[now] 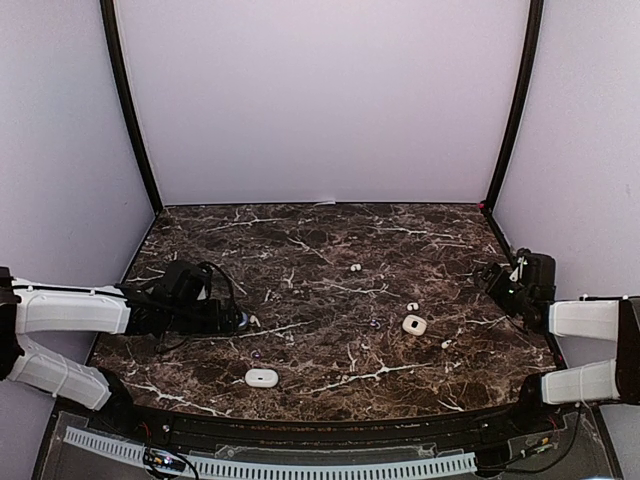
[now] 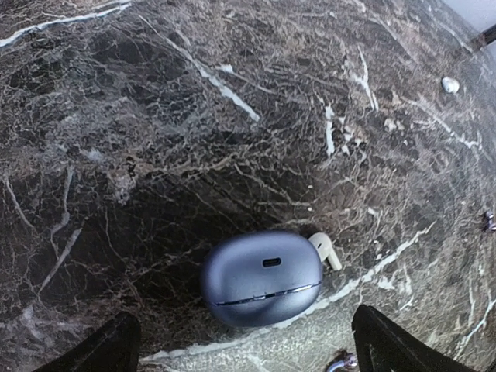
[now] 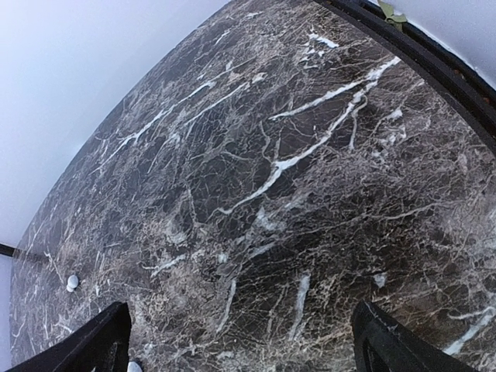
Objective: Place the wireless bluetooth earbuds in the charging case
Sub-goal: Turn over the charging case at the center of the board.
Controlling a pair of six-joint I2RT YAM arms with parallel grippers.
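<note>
**White earbud just ahead of the released left pincer**

The left pincer is seen spread wide, with nothing held. Just ahead of it, between its finger lines, a closed lavender case lies on the marble table. A white earbud is pressed close against the case on the right-finger side, its stem slanted back toward that finger. The right pincer, also released and empty, is judged well apart, so the left arm is taken as the nearer.
</note>
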